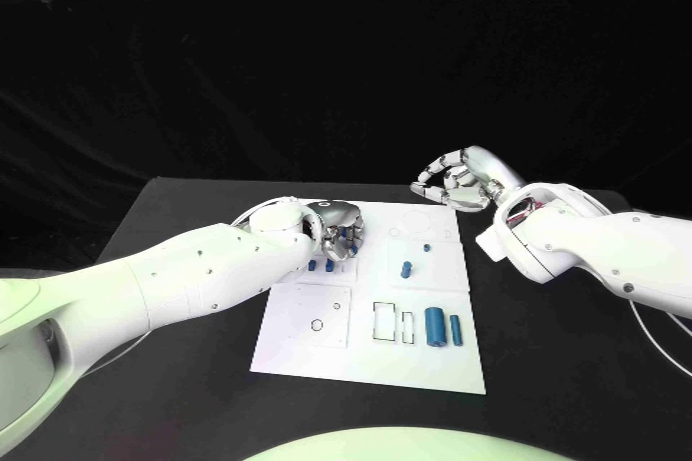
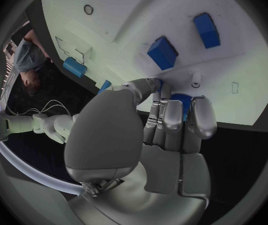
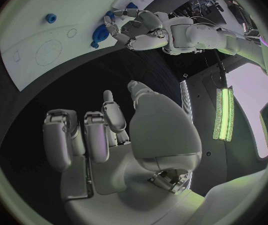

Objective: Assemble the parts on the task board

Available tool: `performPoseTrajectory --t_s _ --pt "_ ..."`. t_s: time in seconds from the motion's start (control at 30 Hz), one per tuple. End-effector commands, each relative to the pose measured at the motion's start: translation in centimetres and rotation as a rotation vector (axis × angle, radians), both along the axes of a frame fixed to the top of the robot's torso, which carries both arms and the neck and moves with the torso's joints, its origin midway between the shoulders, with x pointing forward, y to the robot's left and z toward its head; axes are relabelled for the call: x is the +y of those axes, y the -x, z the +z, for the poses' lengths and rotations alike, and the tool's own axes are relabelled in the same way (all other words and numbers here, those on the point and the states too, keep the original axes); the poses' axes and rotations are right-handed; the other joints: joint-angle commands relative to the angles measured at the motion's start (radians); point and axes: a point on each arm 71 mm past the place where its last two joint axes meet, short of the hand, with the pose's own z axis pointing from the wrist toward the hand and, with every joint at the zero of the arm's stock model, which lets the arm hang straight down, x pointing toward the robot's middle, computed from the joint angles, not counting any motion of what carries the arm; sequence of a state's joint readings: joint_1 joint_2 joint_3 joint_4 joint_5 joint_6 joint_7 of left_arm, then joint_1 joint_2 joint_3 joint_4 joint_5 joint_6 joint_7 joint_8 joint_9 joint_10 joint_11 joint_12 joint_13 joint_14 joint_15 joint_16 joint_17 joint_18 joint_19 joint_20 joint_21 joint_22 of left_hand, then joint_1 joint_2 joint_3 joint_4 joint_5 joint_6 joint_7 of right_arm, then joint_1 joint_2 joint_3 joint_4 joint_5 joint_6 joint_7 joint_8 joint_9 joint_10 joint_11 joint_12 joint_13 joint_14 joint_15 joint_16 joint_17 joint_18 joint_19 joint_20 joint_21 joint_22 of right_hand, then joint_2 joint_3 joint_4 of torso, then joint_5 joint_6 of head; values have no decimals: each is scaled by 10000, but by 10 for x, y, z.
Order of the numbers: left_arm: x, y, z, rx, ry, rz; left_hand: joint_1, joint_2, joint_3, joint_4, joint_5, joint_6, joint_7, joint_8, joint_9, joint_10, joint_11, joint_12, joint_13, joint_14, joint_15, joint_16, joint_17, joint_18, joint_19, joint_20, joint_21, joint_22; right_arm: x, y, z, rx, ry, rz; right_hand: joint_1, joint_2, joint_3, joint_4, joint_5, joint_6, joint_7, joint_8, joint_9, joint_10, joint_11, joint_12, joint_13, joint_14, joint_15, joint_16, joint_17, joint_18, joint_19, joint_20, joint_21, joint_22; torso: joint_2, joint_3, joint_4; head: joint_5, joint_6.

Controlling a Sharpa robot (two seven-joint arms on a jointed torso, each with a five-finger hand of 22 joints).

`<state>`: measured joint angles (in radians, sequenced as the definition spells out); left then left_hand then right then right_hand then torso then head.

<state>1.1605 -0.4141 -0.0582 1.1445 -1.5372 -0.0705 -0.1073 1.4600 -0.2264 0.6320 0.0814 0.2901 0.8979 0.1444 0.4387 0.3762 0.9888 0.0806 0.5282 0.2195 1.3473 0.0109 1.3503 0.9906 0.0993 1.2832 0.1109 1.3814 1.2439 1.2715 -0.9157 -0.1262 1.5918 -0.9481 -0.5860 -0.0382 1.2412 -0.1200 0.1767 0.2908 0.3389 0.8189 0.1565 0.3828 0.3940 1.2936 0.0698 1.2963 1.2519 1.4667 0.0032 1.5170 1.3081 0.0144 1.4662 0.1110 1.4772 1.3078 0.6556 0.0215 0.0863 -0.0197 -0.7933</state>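
Board (image 1: 310, 356) lies flat at the table's (image 1: 188, 206) centre, white on black. Blue parts on it: two cylinders (image 1: 434, 326) lying side by side near the board's right edge, the left one thicker, the other (image 1: 456, 329) thin; a small peg (image 1: 407, 270) nearer the middle with a smaller blue bit (image 1: 427, 248) just beyond it; two small blocks (image 1: 313, 266) standing just beside the left hand. Outlined rectangular recesses (image 1: 385, 320) sit left of the cylinders, and a square panel (image 1: 312, 314) with a small hole occupies the board's near-left area.

Left hand (image 1: 340, 231) is over the board's far-left part, fingers pointing down at the surface. In the left wrist view the fingers (image 2: 171, 117) are curled together with a blue part (image 2: 183, 105) showing between them, fingertips at the board; thumb (image 2: 140, 87) bent across toward them. The hand appears to grip this part. The two blocks (image 2: 163, 52) stand just past the fingertips, apart from the hand.

Right hand (image 1: 459, 184) hangs off the board, past its far-right corner, above the table. Fingers curled inward toward the palm, nothing in them; the right wrist view shows the fingers (image 3: 96, 135) bent and empty over dark table.
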Motion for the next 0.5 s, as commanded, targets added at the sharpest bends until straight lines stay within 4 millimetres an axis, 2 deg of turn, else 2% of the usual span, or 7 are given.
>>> performPoseTrajectory --t_s 0.03,0.5 --pt "-1 2 -4 115 62 -133 -62 67 49 -55 -61 112 -5 -2 3 156 -22 -100 -41 114 -19 51 11 -144 119 -30 86 81 1 0 0 -33 41 107 -75 -2 33 -7 67 -1 -37 35 -14 -33 17 -30 9 698 -36 -41 1153 128 403 -43 -29 1965 -7 3 0 -6 5" --pt "4 3 2 -245 729 34 -199 4 33 -114 -73 187 10 -168 -67 288 -6 -354 -137 204 -12 114 80 -162 180 -46 130 146 1 0 0 -42 55 83 -72 2 38 -7 68 3 -39 39 -14 -19 16 -17 22 699 -37 -40 1157 126 408 -43 -22 1970 -14 4 0 1 88"
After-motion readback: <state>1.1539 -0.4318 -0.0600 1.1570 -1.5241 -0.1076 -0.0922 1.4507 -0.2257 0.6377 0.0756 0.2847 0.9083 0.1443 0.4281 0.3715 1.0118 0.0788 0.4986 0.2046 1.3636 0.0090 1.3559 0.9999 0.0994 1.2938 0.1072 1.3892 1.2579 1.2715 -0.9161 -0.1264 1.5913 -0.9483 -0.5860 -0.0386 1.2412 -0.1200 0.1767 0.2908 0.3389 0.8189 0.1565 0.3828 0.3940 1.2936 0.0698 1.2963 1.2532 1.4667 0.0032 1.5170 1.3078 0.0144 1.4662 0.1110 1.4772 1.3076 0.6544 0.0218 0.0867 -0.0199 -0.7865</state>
